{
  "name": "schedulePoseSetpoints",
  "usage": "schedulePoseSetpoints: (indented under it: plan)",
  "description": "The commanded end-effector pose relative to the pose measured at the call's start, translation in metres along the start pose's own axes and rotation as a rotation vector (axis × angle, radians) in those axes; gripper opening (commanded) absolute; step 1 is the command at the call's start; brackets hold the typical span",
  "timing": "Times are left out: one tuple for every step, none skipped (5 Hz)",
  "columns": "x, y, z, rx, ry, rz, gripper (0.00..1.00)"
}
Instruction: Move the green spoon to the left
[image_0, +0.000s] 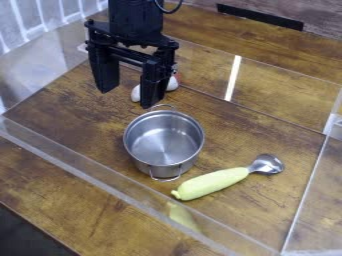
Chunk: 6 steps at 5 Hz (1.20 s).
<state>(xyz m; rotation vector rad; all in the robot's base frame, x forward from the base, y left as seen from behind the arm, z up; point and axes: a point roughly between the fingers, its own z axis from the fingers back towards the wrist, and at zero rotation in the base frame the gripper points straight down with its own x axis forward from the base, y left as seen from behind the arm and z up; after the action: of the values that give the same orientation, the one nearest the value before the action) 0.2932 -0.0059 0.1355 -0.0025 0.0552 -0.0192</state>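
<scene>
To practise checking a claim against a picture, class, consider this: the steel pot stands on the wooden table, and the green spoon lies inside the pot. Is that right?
Not quite: the green spoon lies outside the steel pot, on the table beside it, as the camera view shows. The pot does stand on the wooden table.

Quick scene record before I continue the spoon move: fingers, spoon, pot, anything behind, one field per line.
fingers: open, raised over the wooden surface, holding nothing visible
green spoon: lying on the table, handle toward the pot, silver bowl pointing away from it
steel pot: upright, beside the spoon, no contact certain from this view
behind the pot: small red-and-white object, partly hidden by the gripper
task: spoon not in grasp
</scene>
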Motion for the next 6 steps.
schedulePoseSetpoints:
  plan:
    - [0.003,-0.006,-0.015,-0.008,0.029,0.008,1.0]
    - [0.005,-0.018,-0.027,-0.011,0.028,-0.076,1.0]
    - [0.003,-0.052,-0.039,-0.006,0.006,-0.294,1.0]
    - [0.003,-0.08,-0.052,0.007,-0.024,-0.466,1.0]
    - [0.005,-0.096,-0.064,0.003,-0.043,-0.576,1.0]
    - [0.018,-0.102,-0.068,-0.01,-0.063,-0.607,1.0]
